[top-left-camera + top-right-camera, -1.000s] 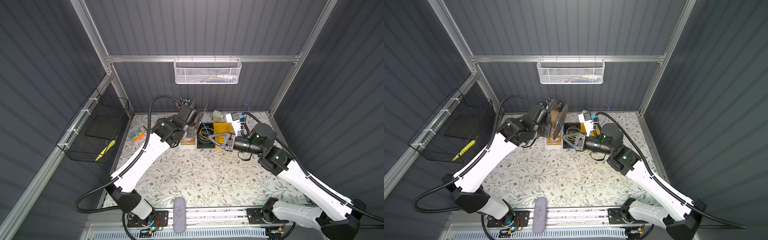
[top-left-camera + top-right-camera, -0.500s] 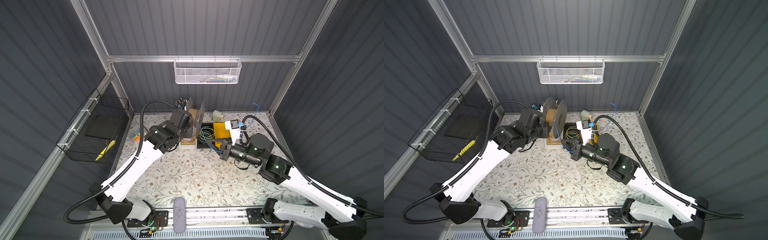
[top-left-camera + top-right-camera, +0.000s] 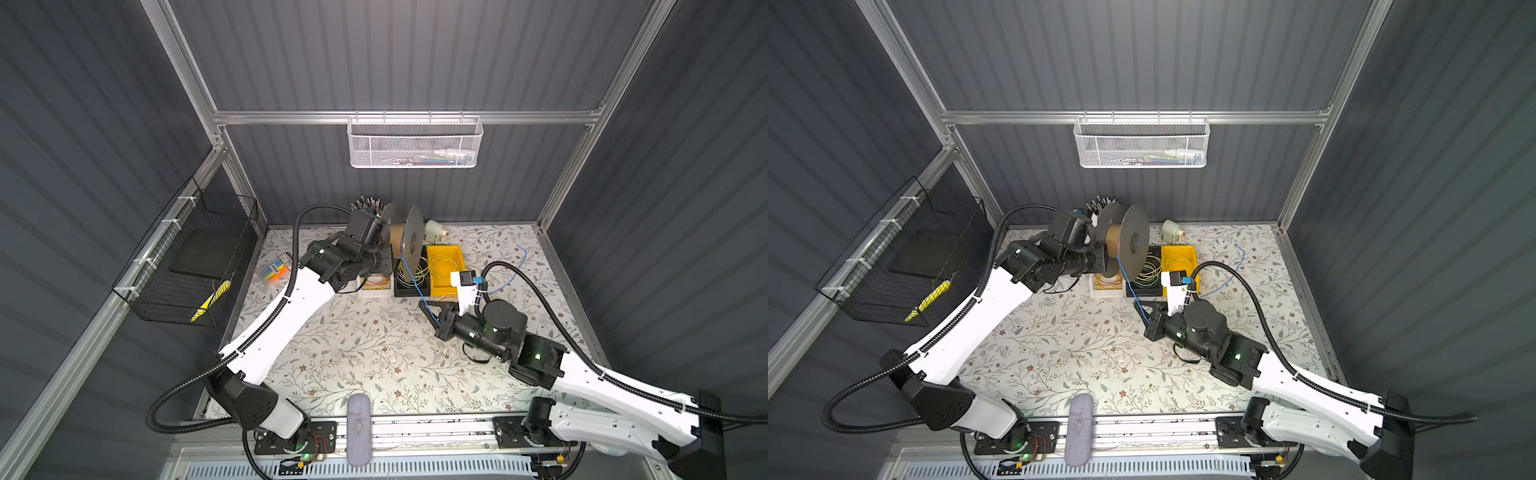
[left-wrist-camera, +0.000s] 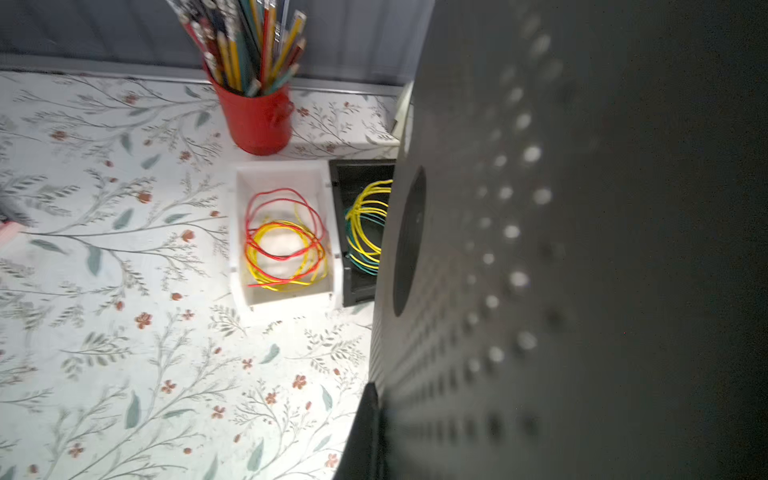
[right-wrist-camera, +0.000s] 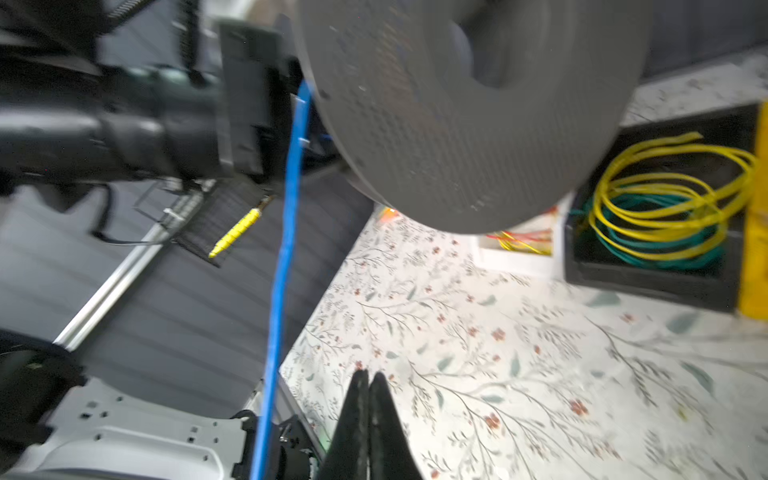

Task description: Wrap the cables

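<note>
Blue wire [image 5: 286, 249] runs from spool [image 3: 1133, 241] clamped in left gripper [image 3: 1104, 259] to closed right gripper [image 5: 368, 386], possibly pinching it; mid-winding, next turn needs tension.

There are two robot arms, a left arm [image 3: 286, 316] and a right arm [image 3: 602, 378]. There is one grey spool [image 3: 1133, 245] and one blue wire [image 5: 286, 232]. Three small bins sit together: one white bin [image 4: 282, 174], one black bin [image 5: 648, 278] and one yellow bin [image 3: 453, 255]. One red cup [image 4: 259, 120] holds many pencils [image 4: 245, 37]. Two baskets hang on the walls: one white mesh basket [image 3: 413, 147] and one black wire basket [image 3: 187, 270].
</note>
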`<state>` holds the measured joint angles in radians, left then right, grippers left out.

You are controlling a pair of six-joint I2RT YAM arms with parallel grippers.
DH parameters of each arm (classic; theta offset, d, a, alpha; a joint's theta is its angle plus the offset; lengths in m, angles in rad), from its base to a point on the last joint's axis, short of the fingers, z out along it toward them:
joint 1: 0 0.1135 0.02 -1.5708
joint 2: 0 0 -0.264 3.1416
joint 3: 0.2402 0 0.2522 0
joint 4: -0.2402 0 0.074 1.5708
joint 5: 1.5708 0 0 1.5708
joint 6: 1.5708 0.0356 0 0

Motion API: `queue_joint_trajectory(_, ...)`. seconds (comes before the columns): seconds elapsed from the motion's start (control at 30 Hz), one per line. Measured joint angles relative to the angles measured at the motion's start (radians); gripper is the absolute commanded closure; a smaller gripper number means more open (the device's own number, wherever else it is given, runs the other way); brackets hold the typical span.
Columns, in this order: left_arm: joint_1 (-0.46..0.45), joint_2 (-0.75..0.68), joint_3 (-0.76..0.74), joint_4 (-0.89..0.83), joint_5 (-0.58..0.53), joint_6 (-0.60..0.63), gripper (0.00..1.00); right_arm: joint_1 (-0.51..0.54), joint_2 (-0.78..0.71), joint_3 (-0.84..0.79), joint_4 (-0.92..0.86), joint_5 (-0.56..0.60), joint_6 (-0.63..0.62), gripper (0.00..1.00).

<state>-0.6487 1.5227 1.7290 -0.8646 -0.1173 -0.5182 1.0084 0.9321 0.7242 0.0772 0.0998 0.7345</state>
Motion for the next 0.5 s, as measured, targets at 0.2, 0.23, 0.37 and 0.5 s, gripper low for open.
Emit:
queue_joint_trajectory(0.2, 0.043, -0.008, -0.042, 0.014, 0.103, -0.08, 1.0, 0.01, 0.05, 0.015, -0.011, 0.014, 0.007, 1.0)
queue_joint_trajectory(0.23, 0.052, -0.012, -0.043, 0.023, 0.113, -0.087, 1.0, 0.011, 0.066, 0.013, -0.007, 0.016, 0.007, 1.0)
queue_joint_trajectory(0.37, 0.081, -0.069, -0.095, 0.065, 0.172, -0.138, 1.0, 0.012, 0.14, 0.003, 0.037, -0.034, 0.002, 1.0)
queue_joint_trajectory(0.5, 0.111, -0.09, -0.103, 0.069, 0.208, -0.157, 1.0, 0.012, 0.212, 0.014, 0.127, -0.127, 0.001, 1.0)
